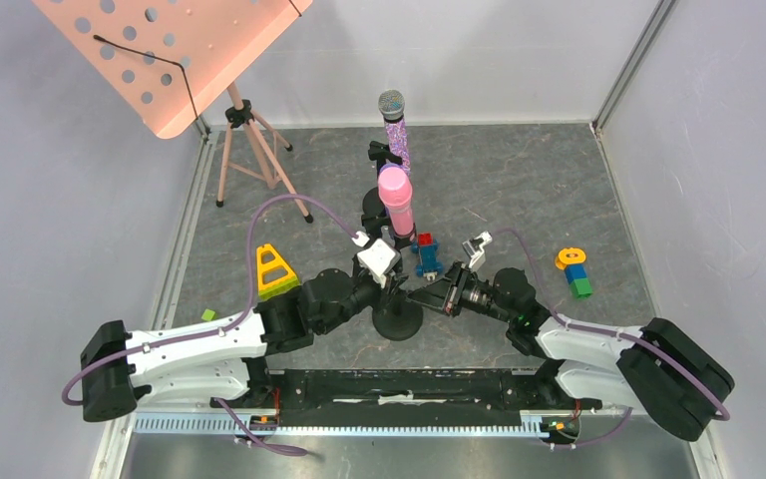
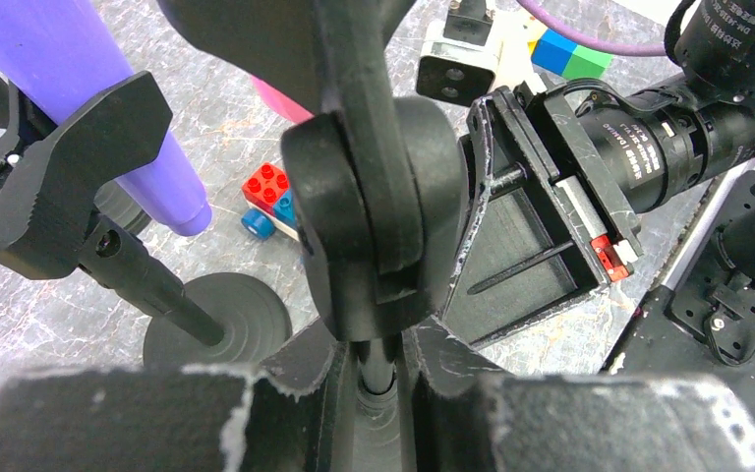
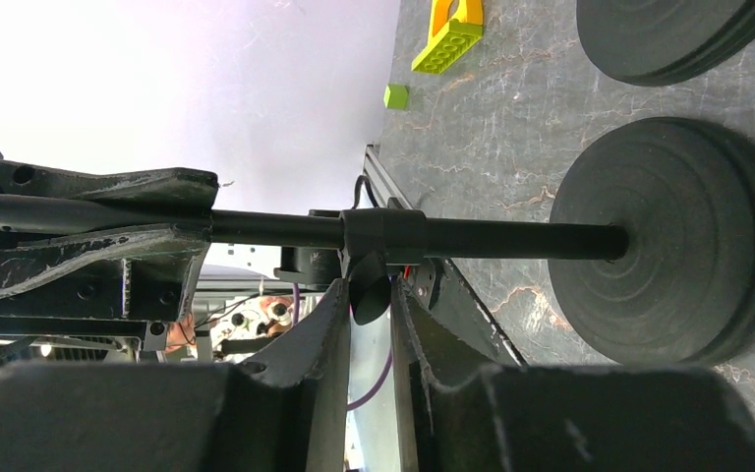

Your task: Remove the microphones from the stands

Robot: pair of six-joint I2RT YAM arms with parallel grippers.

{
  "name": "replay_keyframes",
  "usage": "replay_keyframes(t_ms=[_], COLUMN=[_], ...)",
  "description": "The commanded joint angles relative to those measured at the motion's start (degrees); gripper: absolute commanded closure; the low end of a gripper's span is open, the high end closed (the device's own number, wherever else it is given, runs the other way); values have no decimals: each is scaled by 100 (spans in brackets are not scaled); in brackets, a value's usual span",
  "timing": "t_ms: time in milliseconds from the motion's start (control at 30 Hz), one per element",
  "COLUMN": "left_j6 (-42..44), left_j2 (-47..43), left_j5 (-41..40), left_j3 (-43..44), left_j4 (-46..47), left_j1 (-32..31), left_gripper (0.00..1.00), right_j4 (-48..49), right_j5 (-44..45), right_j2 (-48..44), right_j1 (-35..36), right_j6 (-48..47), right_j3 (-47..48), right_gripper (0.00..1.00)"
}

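Note:
A pink microphone (image 1: 396,200) stands upright in the near black stand, whose round base (image 1: 397,319) sits between my arms. My left gripper (image 1: 387,277) is shut on that stand's pole (image 2: 378,369), just under its joint (image 2: 374,216). My right gripper (image 1: 421,297) is shut on a small black knob (image 3: 369,295) on the pole's collar (image 3: 383,233). In the right wrist view the pole runs level to the base (image 3: 668,241). A purple glitter microphone (image 1: 397,140) sits in a second stand behind; the left wrist view shows it (image 2: 69,88) in its clip (image 2: 49,187).
A pink music stand (image 1: 175,50) on a tripod (image 1: 249,150) is at the back left. Toy blocks lie about: yellow-green (image 1: 274,271), small green (image 1: 207,314), red-blue (image 1: 426,254), orange-blue-green (image 1: 574,271). The second stand's base (image 2: 221,320) is close by. Walls enclose the table.

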Motion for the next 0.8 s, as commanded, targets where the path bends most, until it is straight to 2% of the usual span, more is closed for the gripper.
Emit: replay_keyframes(t_ms=[0,33,200,367,600,633,700,767], left_j6=[-19,-37,-74,-370,-668,-664,-672,-640], left_j2=[100,101,125,89,-90,-102,-135,-169], left_j5=[139,122,170,229,354,359,315,304], left_j3=[208,194,212,162,-4,-40,-91,-107], left_j4=[8,24,68,-28,86,115,193,252], left_j1=[-14,-14,-15,-10,-10,-9,-10,-11], left_gripper=[85,84,98,98,98,98,86,84], right_j4=[728,789,767,531,229,95,98,117], right_j5=[-141,-152,-94,-132,-193,-189,-198,-190], right_j2=[104,113,90,-11,-109,-98,-61,-42], right_j1=[54,54,56,86,151,151,159,160], right_j6=[59,58,-205,-860,-1735,-1781,-1806,-1756], right_j3=[-6,-30,-37,43,163,201,211,215], right_gripper=[78,81,87,99,99,100,100,100])
